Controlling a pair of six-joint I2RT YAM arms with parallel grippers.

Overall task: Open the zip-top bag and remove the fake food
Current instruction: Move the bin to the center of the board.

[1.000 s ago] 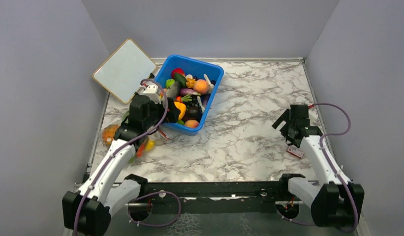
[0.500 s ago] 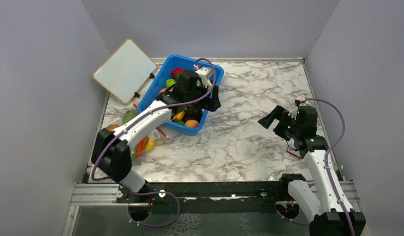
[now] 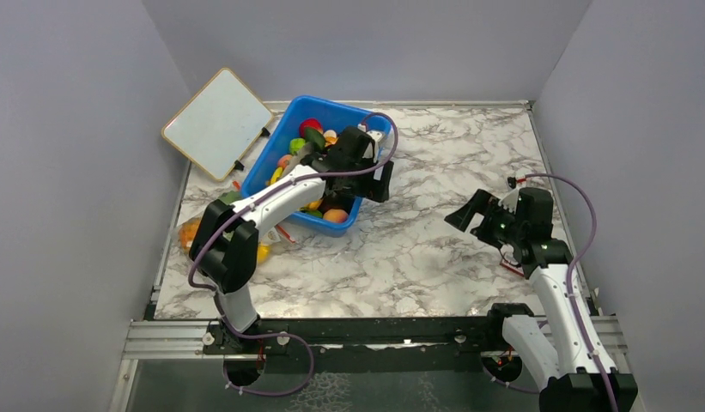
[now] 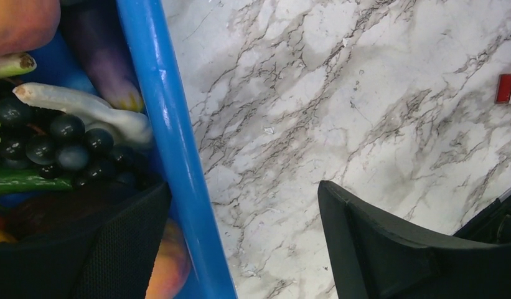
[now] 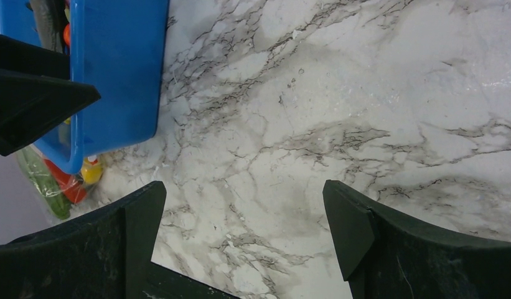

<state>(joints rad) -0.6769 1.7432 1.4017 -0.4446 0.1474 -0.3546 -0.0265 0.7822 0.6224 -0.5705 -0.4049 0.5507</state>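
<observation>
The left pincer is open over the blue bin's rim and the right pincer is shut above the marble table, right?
No: the right pincer is open, not shut; the right wrist view shows its fingers wide apart above the marble table. The left pincer is open over the blue bin's rim.

Clear zip-top bag [image 3: 187, 233], lying flat near table [image 3: 434, 249] left edge, orange, yellow, green fake food [image 3: 261, 253] inside

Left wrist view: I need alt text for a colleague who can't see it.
The left pincer hangs open across the blue bin's rim, one finger over the bin's contents and the other over the marble table. Dark grapes, a white root and a purple eggplant lie inside; a small red tag sits at the right edge.
</observation>
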